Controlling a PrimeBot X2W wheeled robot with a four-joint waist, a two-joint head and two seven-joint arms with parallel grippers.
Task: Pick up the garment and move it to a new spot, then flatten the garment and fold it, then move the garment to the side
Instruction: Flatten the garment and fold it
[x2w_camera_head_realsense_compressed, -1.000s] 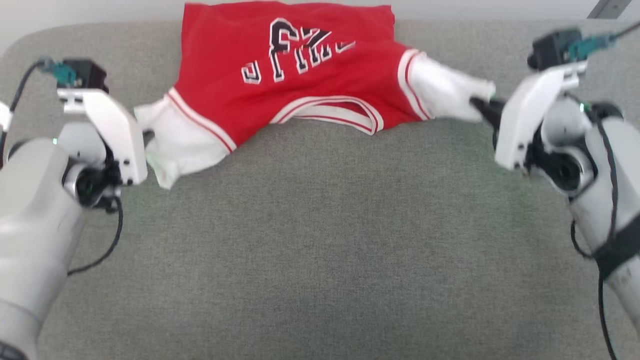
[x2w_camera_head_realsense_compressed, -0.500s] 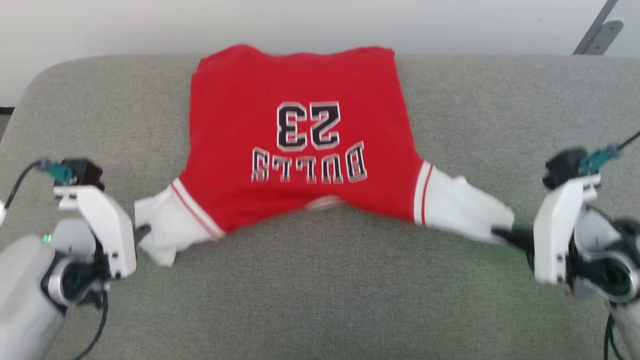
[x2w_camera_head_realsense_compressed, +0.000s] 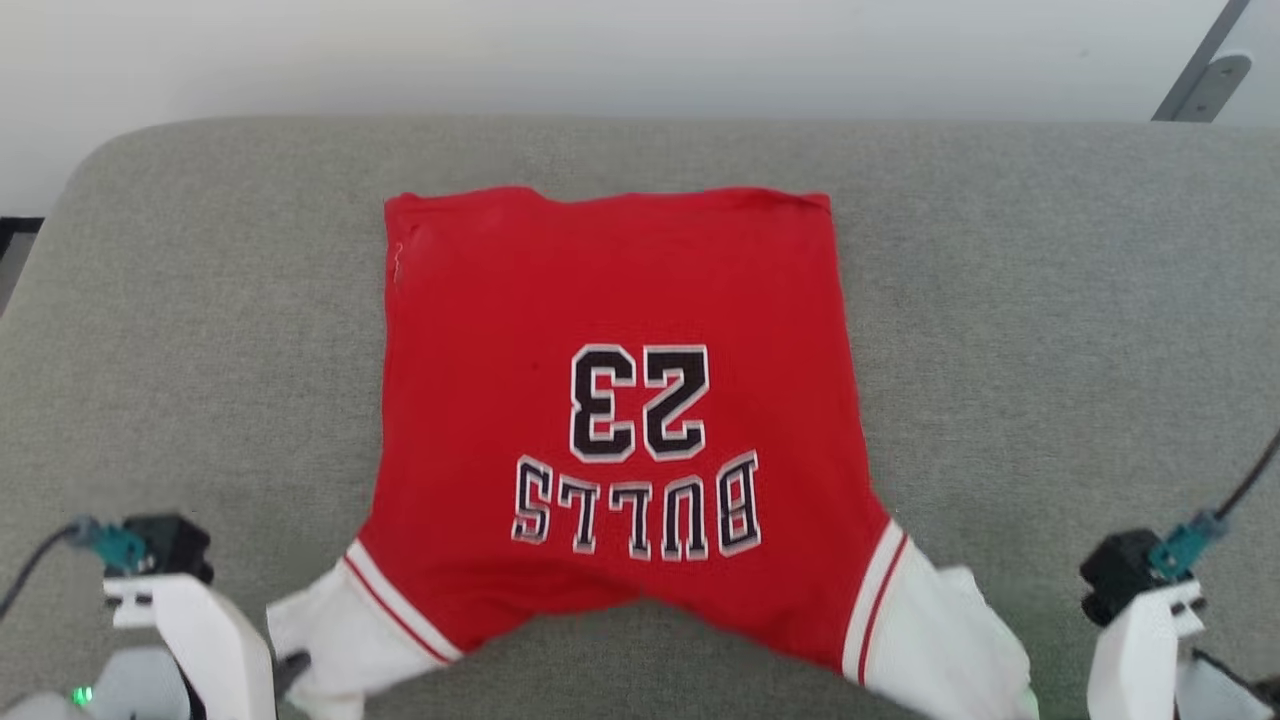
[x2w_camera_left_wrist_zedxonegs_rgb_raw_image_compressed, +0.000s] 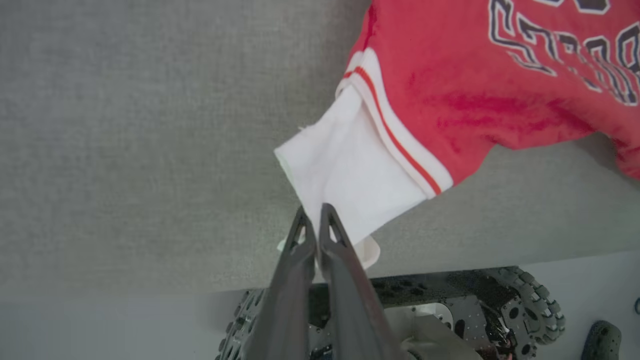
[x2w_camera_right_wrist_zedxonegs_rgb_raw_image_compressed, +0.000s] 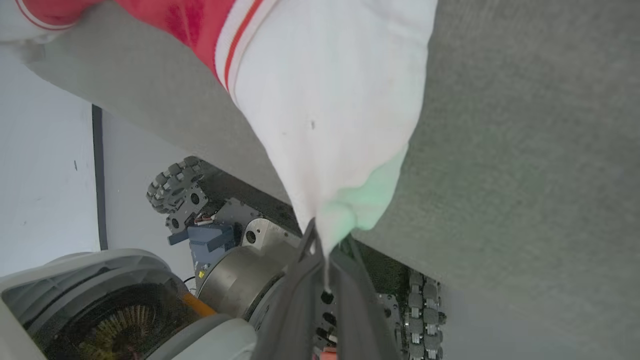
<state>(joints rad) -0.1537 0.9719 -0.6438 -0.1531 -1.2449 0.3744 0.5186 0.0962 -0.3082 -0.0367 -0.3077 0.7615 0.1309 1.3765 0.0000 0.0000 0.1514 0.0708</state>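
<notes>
Pincers first: the left pincer is clamped tight on the tip of one white sleeve, and the right pincer is likewise closed on the other white sleeve. Between them the garment lies face up on the grey padded table, hem away from the robot, lettering upside down. A second ago it sat bunched at the table's far edge; now it has been drawn toward the near edge and its red body is spread nearly smooth. Relocating looks done and flattening well along; folding remains. Count: one garment, two sleeves, two pincers, one sleeve in each.
</notes>
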